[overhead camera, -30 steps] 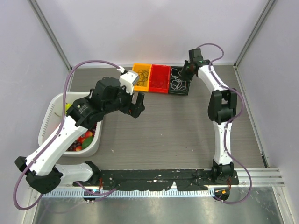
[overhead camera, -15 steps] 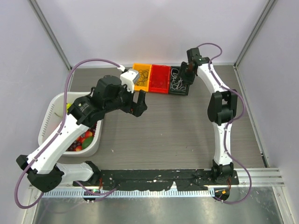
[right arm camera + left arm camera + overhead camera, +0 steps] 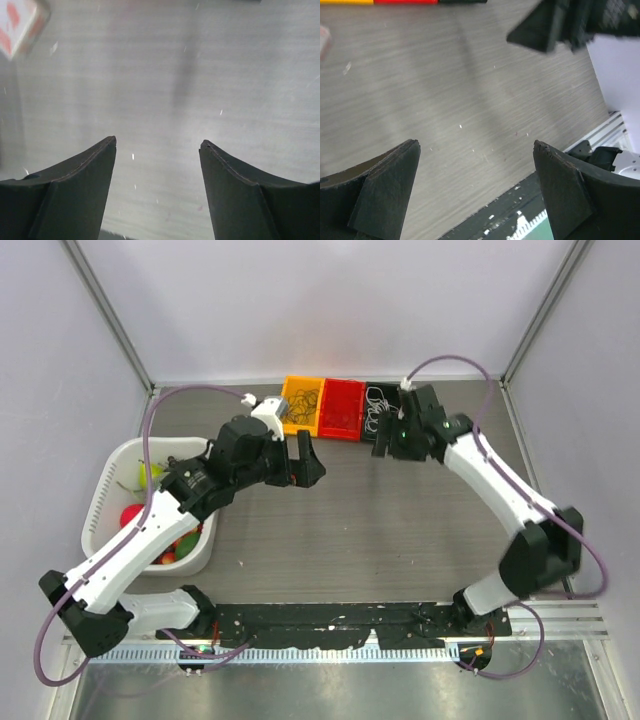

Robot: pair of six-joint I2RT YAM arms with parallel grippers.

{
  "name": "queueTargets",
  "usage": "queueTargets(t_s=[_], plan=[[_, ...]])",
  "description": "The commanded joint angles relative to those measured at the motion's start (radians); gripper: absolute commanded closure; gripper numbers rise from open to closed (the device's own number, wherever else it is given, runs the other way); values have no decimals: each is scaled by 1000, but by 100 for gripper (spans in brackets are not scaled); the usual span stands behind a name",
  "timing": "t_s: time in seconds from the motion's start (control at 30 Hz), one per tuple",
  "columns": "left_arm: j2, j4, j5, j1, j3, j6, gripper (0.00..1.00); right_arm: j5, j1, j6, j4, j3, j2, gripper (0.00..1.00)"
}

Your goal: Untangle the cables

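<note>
Currently, I find the left gripper and right gripper both spread wide and empty above the tabletop, the cables lying in the far bins, where a careless grab risks snagging several loops together.

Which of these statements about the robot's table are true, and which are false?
1. The left claw and right claw are both open and empty. True.
2. A white cable lies in the black tray. True.
3. The basket stands on the right of the scene. False: it stands on the left.
4. The orange tray sits between the other two trays. False: the red tray is in the middle.
</note>
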Motion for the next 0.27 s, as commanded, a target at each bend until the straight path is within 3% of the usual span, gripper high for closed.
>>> queueTargets(t_s=[0.0, 0.17, 0.23], plan=[[-127, 206, -18, 4, -143, -212, 0, 44, 45, 6, 178, -275, -293, 25], [-282, 310, -150, 4, -249, -271, 0, 110, 51, 27, 193, -417, -621, 19], [-344, 350, -233, 4, -268, -268, 0, 215, 50, 61, 232, -449, -761, 19]])
